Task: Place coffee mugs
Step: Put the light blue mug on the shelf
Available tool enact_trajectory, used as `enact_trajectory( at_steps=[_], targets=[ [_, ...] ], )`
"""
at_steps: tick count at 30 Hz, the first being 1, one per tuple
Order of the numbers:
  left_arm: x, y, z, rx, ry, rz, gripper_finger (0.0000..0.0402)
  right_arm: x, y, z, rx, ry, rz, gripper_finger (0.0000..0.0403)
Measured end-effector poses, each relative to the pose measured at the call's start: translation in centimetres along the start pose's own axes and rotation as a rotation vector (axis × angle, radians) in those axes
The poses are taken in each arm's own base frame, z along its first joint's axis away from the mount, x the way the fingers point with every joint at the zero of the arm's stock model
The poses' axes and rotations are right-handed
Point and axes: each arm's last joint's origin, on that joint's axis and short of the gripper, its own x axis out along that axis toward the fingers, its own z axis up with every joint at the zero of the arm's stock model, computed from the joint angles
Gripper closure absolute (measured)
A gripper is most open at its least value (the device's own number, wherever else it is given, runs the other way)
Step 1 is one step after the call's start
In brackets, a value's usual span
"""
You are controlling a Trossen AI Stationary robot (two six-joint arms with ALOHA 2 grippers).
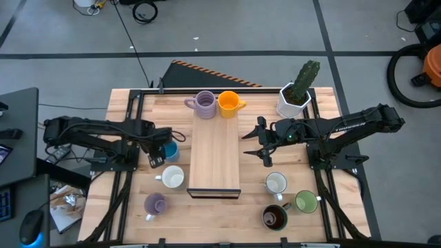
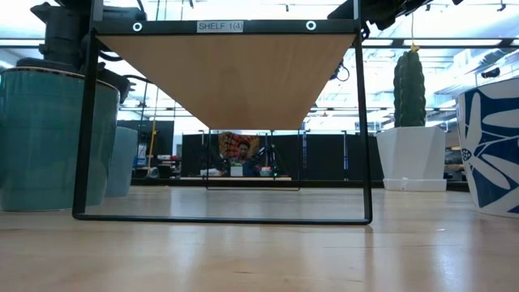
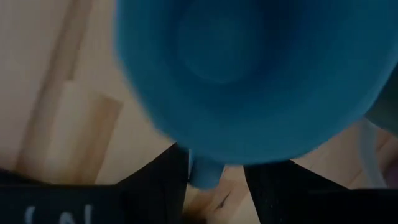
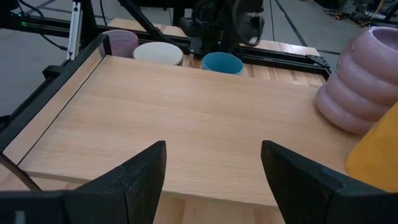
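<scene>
Surface: pale wooden table (image 1: pixel 124 213) on a grey floor, carrying a raised light-wood shelf in a black metal frame (image 1: pixel 214 160) at its middle. On the shelf's far end: ribbed lilac mug (image 1: pixel 204 104) and glossy orange mug (image 1: pixel 228 103), touching. Left gripper (image 1: pixel 160 147): down at the round blue mug (image 1: pixel 170 149), which stands on the table beside the shelf; fingers (image 3: pixel 155 180) straddle the handle, grasp unconfirmed, cannot tell. A white mug (image 1: pixel 171 177) sits just beside this gripper, a second lilac mug (image 1: pixel 154 204) beyond it. Right gripper (image 1: pixel 264 143): spread wide, empty, hovering at the shelf's opposite edge. Risks: a handle-only pinch may let the blue mug swing or slip on lifting; a low carry may catch the frame; a sideways move may knock the white mug.
</scene>
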Motion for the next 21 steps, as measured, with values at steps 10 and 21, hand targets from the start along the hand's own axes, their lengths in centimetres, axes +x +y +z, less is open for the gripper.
enact_trajectory(
  at_steps=[10, 21],
  targets=[
    [1.0, -1.2, 0.3, 0.076, -0.011, -0.032, 0.0256, 0.0, 0.0, -0.1, 0.000, 0.005, 0.001, 0.0135],
    [1.0, -1.2, 0.5, 0.005, -0.047, 0.000, 0.0348, 0.0, 0.0, 0.0, 0.003, 0.001, 0.001, 0.0135]
  ],
)
